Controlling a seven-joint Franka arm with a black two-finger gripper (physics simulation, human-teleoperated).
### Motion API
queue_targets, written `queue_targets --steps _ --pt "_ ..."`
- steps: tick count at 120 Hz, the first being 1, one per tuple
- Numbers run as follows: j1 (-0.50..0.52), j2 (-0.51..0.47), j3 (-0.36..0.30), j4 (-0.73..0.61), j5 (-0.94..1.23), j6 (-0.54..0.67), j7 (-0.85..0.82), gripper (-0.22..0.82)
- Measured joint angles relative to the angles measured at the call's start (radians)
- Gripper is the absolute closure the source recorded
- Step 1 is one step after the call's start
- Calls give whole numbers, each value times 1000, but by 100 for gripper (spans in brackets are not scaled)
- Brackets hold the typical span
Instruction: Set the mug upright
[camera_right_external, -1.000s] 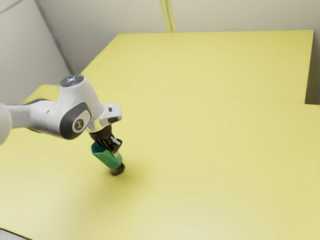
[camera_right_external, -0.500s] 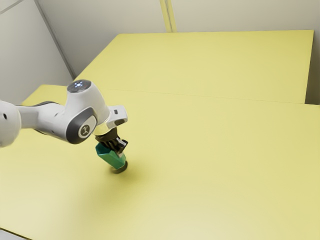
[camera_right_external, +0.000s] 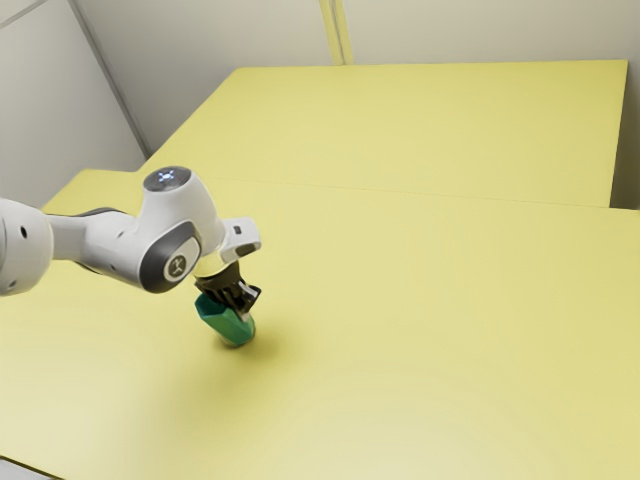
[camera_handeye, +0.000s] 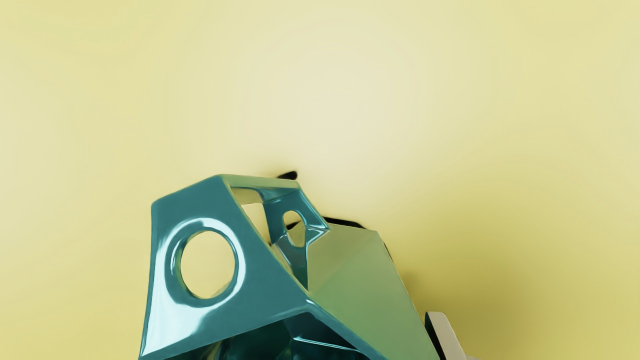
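Here's the mug (camera_right_external: 228, 322), toward eight o'clock from the middle of the exterior view, low over the table (camera_right_external: 450, 320); whether its base touches, I can't tell. The wrist view gives us what the outside one hides: a clean round hole through the mug's angular side, and a fingertip (camera_handeye: 446, 335) right by the outer wall. And it's tilted, folks, mouth toward eleven o'clock in the exterior view, long axis slanting down to five. The gripper (camera_right_external: 246, 311) has hold of the mug, and the arm (camera_right_external: 185, 220) reaches in from nine o'clock.
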Motion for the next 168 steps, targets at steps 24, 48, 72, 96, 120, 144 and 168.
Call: queue_targets --steps 24,48,72,96,120,144,168 --pt "-4 0 1 0 -10 4 -1 57" --pt "-14 -47 1 3 -13 5 2 24" --pt "-25 -92 -7 5 -15 2 6 10" --pt "-24 -126 -20 7 -15 -6 10 5" --pt "-20 -95 -33 169 -26 -147 12 3" --pt "-8 -56 -41 356 -61 -385 12 2" --pt "-5 11 -41 554 -82 -584 11 2"
